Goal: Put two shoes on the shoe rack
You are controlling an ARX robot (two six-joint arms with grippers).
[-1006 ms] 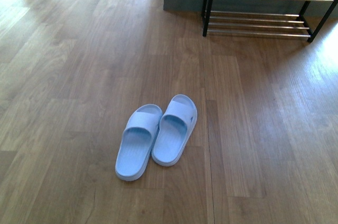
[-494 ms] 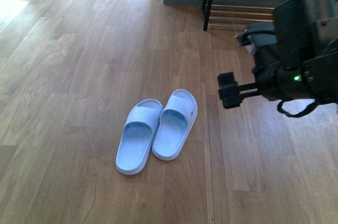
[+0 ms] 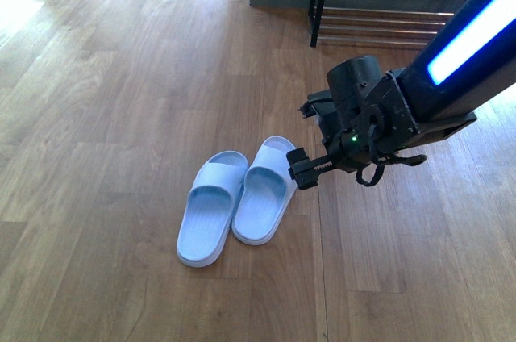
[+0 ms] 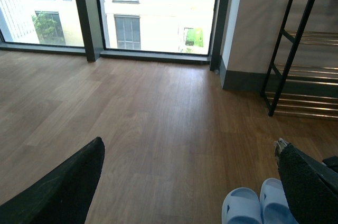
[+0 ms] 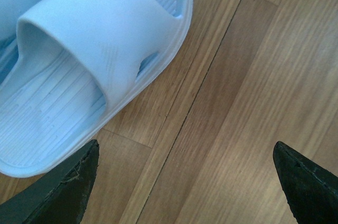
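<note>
My right claw (image 3: 300,171), spread wide, hangs beside the nearer light-blue slide (image 3: 267,197); I should centre over its strap (image 3: 275,163) before closing.

Lt-blue slides (image 3: 250,205) side-by-side, upright; rack (image 3: 379,13) beyond.

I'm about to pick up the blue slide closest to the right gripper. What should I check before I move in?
1. The right gripper is open: ok, fingers spread wide.
2. The right gripper straddles the right-hand slide: not ok, its gap is mostly over bare floor beside the slide.
3. Right-hand slide and left-hand slide lie soles down, side by side: ok.
4. The left gripper is open: ok.
5. Space on the shoe rack: cannot tell, only partly in view.
</note>
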